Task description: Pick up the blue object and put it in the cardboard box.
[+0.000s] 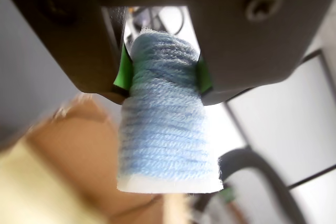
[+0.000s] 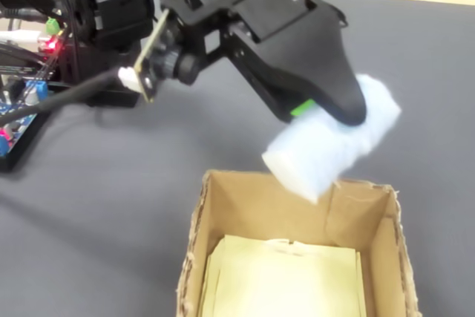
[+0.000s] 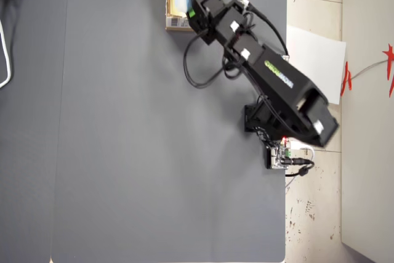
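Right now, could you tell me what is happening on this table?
The arm's gripper is clamped on the blue object, a spool of pale-blue yarn, and holds it in the air over the far rim of the open cardboard box. The spool is not yet inside. The box sits at the edge of the grey table.

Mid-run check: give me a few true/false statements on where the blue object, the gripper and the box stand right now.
1. The gripper is shut on the blue object. True.
2. The blue object is lying on the floor of the cardboard box. False: it hangs in the air above the box's far rim, clamped between the jaws.
3. The cardboard box is open at the top, showing a pale yellowish inside. True.
4. In the overhead view, the box sits at the bottom edge of the grey table. False: it sits at the top edge.
5. The blue object lies flat on the table. False: it is held aloft.
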Robot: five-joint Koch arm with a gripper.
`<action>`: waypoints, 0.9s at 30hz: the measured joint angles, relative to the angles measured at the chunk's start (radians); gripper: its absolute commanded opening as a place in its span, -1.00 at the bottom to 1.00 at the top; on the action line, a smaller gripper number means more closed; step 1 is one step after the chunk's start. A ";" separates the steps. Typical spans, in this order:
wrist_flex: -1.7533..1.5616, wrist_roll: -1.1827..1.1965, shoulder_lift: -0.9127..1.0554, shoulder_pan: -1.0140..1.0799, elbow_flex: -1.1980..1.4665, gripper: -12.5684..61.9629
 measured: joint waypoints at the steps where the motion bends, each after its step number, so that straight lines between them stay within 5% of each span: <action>1: 0.051 0.018 -0.015 0.034 0.000 -0.18; 11: 0.055 0.061 -0.044 0.071 -0.002 0.19; 27: 0.055 0.364 0.175 -0.198 0.104 0.25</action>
